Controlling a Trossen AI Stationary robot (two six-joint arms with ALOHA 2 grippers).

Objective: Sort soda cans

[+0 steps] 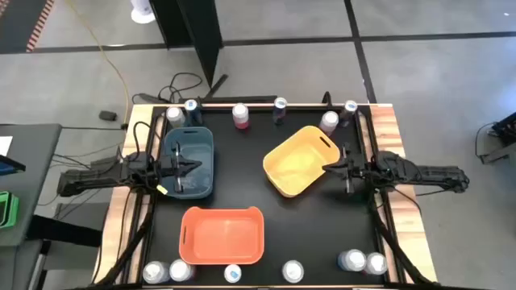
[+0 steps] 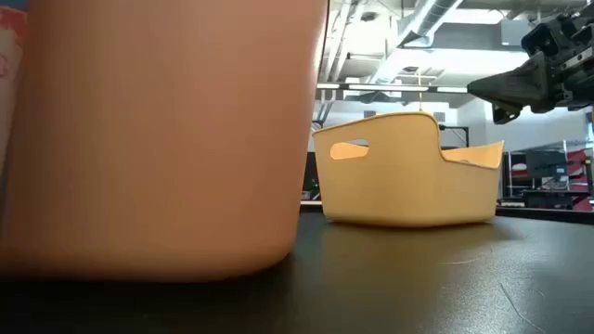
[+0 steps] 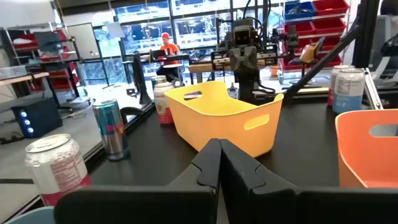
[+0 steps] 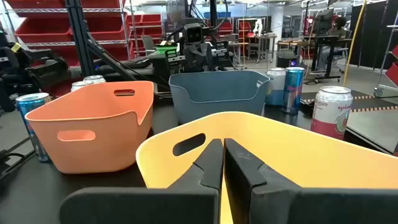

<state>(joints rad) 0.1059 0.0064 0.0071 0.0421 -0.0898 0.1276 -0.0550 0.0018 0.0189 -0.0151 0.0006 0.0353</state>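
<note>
Soda cans stand upright in two rows. One row runs along the table's far edge, among them a pink can (image 1: 240, 117) and a white can (image 1: 329, 122). The other runs along the near edge, such as a silver-topped can (image 1: 292, 271). My left gripper (image 1: 187, 167) (image 3: 219, 163) hangs shut over the blue bin (image 1: 189, 161) and holds nothing. My right gripper (image 1: 330, 167) (image 4: 222, 163) (image 2: 475, 90) is shut and empty, above the right rim of the yellow bin (image 1: 300, 159). The left wrist view shows a pink-white can (image 3: 57, 165) and a slim blue-silver can (image 3: 111, 127).
The orange bin (image 1: 222, 234) sits near the table's near edge and fills the left of the low view as the orange bin (image 2: 158, 130). The yellow bin (image 2: 408, 172) lies askew at the middle right. Bare black table shows between the bins. A person in orange (image 3: 166, 43) is far behind.
</note>
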